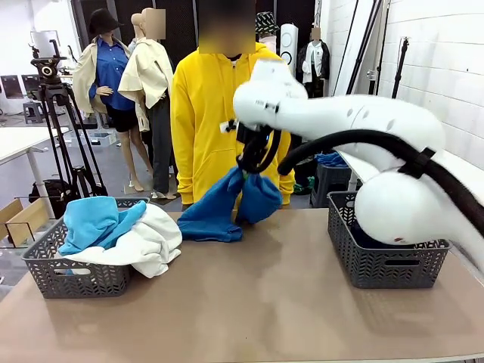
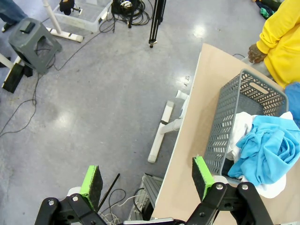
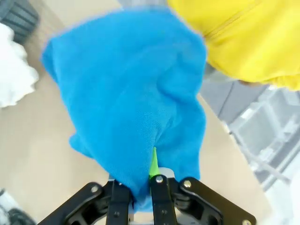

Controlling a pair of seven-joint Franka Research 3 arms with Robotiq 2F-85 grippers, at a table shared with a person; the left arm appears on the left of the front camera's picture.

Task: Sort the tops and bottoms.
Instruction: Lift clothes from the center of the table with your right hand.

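Blue top pinched and lifted off the counter point(image 1: 249, 302)

The right claw point(image 1: 247, 168) is clamped on a bunched fold of the blue top point(image 1: 227, 204) — soft, light, drapey; its tail trails beside the left basket point(image 1: 76, 268). The left claw point(image 2: 147, 176) gapes empty.

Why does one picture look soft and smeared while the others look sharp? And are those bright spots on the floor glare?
Right wrist view: the arm is moving fast with the blue garment in the shut right end effector, so cloth and background blur. Left wrist view: sharp, wide-angle bending at the edges, and yes, lamp glare on the glossy floor. Front view: evenly lit, soft shadows under the baskets.
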